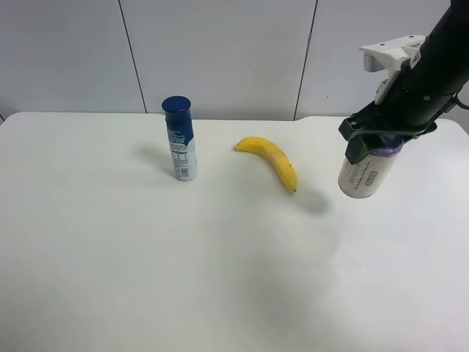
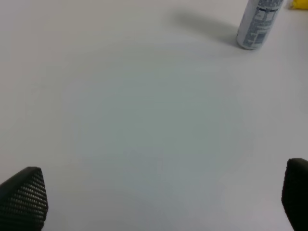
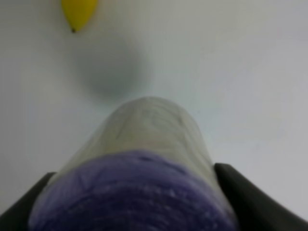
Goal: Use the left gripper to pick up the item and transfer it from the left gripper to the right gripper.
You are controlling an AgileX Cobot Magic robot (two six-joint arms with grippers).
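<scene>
The right hand [image 1: 375, 141] grips the single purple-ended roll [image 1: 363, 176] by its upper end, aloft at three o'clock from the banana [image 1: 271, 160]. The left hand [image 2: 159, 202] gapes wide, empty. The counter [image 1: 146, 279] carries one banana and one bottle [image 1: 179, 139] at its nine o'clock.

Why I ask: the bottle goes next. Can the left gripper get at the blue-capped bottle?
Probably yes: the left gripper is open and empty, with only bare table between it and the upright bottle.

Bottle [image 1: 179, 139] stands left on the table [image 1: 146, 257], banana [image 1: 269, 160] lies to its right, roll [image 1: 364, 176] up in the right gripper [image 1: 370, 147] farthest right.
</scene>
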